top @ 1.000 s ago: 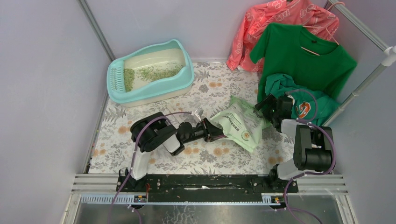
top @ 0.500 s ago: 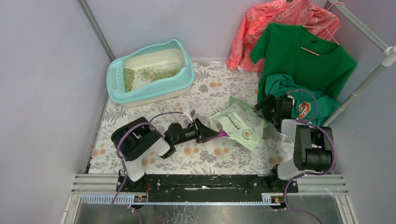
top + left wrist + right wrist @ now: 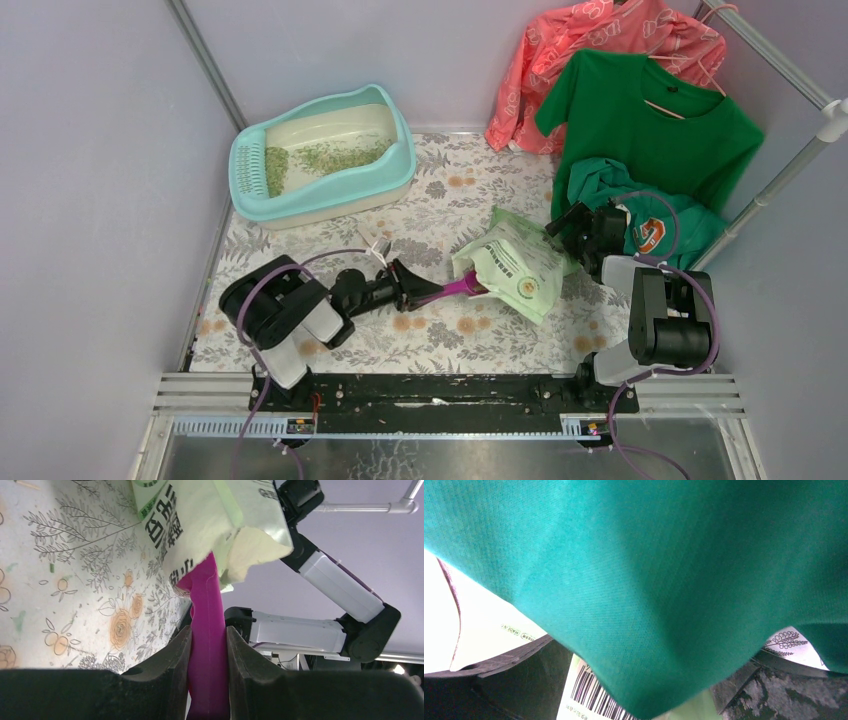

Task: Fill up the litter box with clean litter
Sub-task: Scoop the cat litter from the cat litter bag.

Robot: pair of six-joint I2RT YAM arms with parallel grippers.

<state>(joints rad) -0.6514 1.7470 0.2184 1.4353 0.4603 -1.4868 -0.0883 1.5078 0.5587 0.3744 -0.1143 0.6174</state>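
Turquoise plastic rims the litter box (image 3: 405,160), which sits at the far left corner of the table. Its long side runs close along the far wall, and its slotted grate end points left. Inside the cream basin, the clean litter (image 3: 335,155) lies as a thin pale-green scatter beside the grate and along the far side.

Between the box's near rim and the arms we see an open stretch of floral cloth (image 3: 450,190).

The left arm lies low across that cloth, reaching right. The left gripper (image 3: 408,289) is clamped on the handle of a purple scoop (image 3: 455,289). In the wrist view both fingers (image 3: 175,655) press flat against the magenta handle (image 3: 207,645). The scoop's head is hidden inside the torn mouth of a light green printed bag (image 3: 515,265), which lies tilted at the centre right, well apart from the box.

The right gripper (image 3: 570,228) is at the bag's far right corner, hard against a teal garment (image 3: 610,180). That cloth (image 3: 674,570) fills most of the right wrist view. Below it we see only dark fingers (image 3: 514,670) on either side of the bag's barcode panel (image 3: 591,692), and we cannot tell whether they grip it.

A green T-shirt (image 3: 650,120) and a coral garment (image 3: 600,50) hang over the far right corner, crowding that side. A metal rail (image 3: 450,395) bounds the near edge.
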